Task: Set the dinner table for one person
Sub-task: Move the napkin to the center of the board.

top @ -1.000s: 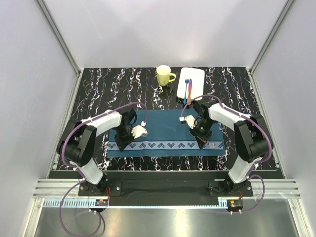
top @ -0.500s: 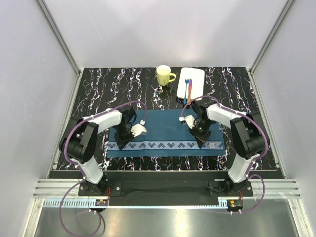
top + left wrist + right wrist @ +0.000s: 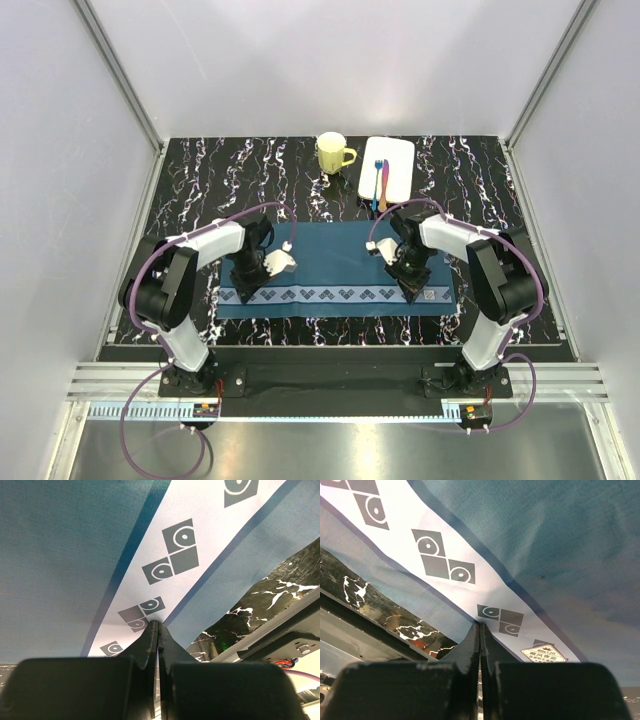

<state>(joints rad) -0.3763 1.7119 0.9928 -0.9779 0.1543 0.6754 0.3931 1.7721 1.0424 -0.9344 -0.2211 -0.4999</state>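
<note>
Pretty clearly a robotics lab test cell, not anyone's home. Plain pale wall panels box the space in on three sides, held up by bare aluminium framing. The left arm and right arm are bolted to a metal rail at the near edge, with purple cables looping off them. The only homey bit is the staged dinner table, a marble-look black top carrying a blue placemat, a yellow mug and a white tray.
</note>
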